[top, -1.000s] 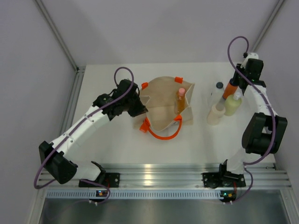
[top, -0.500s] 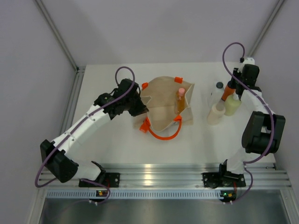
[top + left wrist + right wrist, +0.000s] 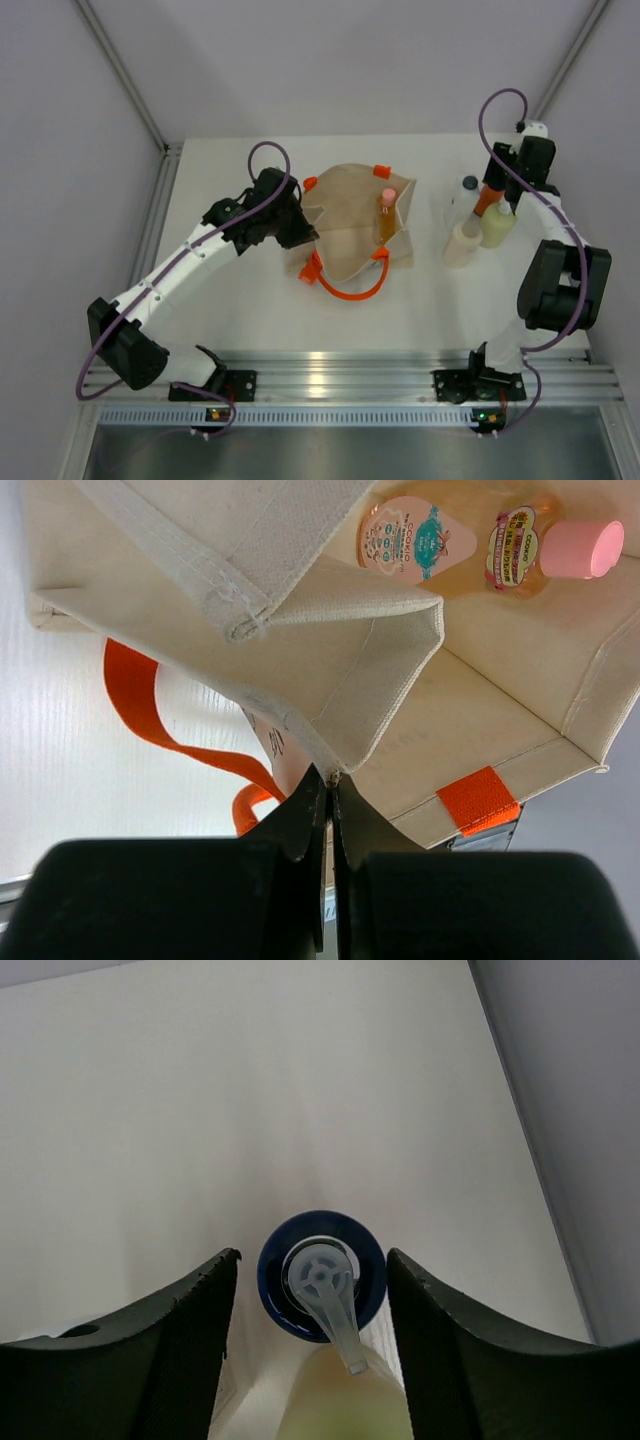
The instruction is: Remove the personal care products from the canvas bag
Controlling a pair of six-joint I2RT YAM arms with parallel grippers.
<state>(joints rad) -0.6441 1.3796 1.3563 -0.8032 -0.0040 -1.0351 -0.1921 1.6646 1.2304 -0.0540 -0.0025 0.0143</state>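
Overhead, the right tool [image 3: 497, 187] has shifted over the orange bottle [image 3: 486, 200], upper right; only the amber bottle [image 3: 386, 215] is left in the bag [image 3: 345, 215], centre. Left wrist: left tool [image 3: 328, 790] clamps the bag's corner. Right wrist: tool apart around a dark cap [image 3: 275, 1260].

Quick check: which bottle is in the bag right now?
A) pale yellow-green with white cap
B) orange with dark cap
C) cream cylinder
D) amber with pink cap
D: the amber bottle with its pink cap lies inside the bag, while the other bottles stand out on the table.
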